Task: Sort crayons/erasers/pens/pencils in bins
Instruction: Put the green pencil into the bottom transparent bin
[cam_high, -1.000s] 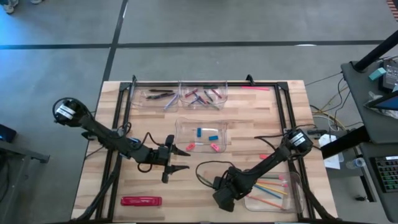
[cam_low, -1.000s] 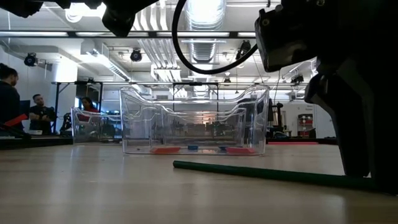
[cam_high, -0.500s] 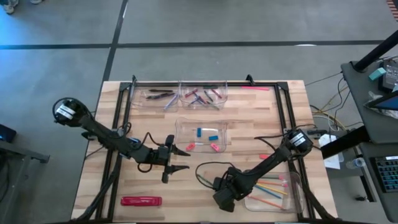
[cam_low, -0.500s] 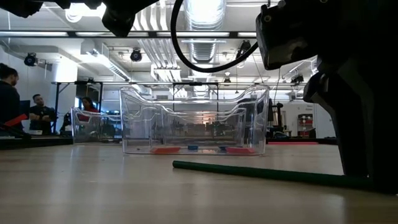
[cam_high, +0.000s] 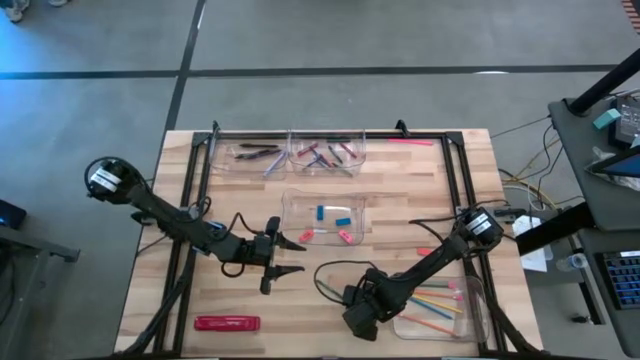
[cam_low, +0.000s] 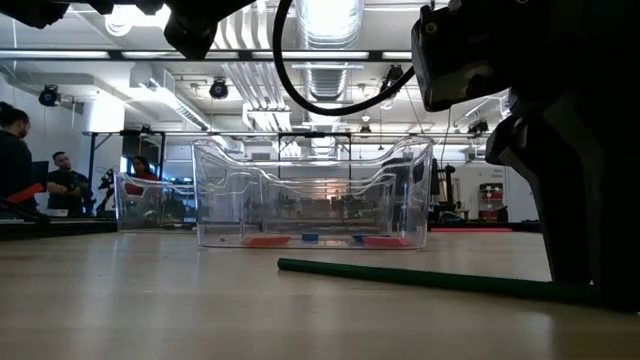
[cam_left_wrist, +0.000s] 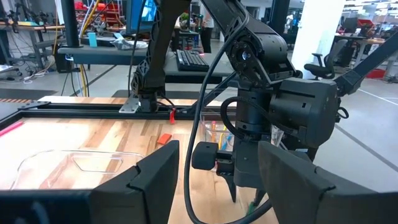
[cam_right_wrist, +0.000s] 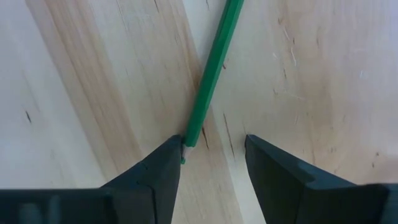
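Note:
A green pencil (cam_right_wrist: 211, 74) lies flat on the wooden table; it also shows in the low view (cam_low: 420, 278). My right gripper (cam_right_wrist: 214, 165) points down over the pencil's end, open, one finger on each side of the tip; in the high view it is near the front edge (cam_high: 356, 320). My left gripper (cam_high: 291, 256) is open and empty, hovering left of centre. The centre bin (cam_high: 325, 200) holds blue and pink erasers. The far bins hold pens (cam_high: 258, 152) and crayons (cam_high: 328, 152). The near-right bin (cam_high: 478, 300) holds pencils. My right gripper stands with its fingers pointing down on either side of the green pencil's tip (cam_right_wrist: 185, 148). The tip lies right at the inner edge of one finger (cam_right_wrist: 158, 171); I cannot tell whether they touch. The pencil lies flat on the table.
A long red flat pack (cam_high: 228, 322) lies near the front left. A small red piece (cam_high: 424, 251) lies right of the centre bin. A pink stick (cam_high: 410, 142) lies at the far edge. A black cable (cam_high: 325, 280) loops by the right arm. People stand beyond the table.

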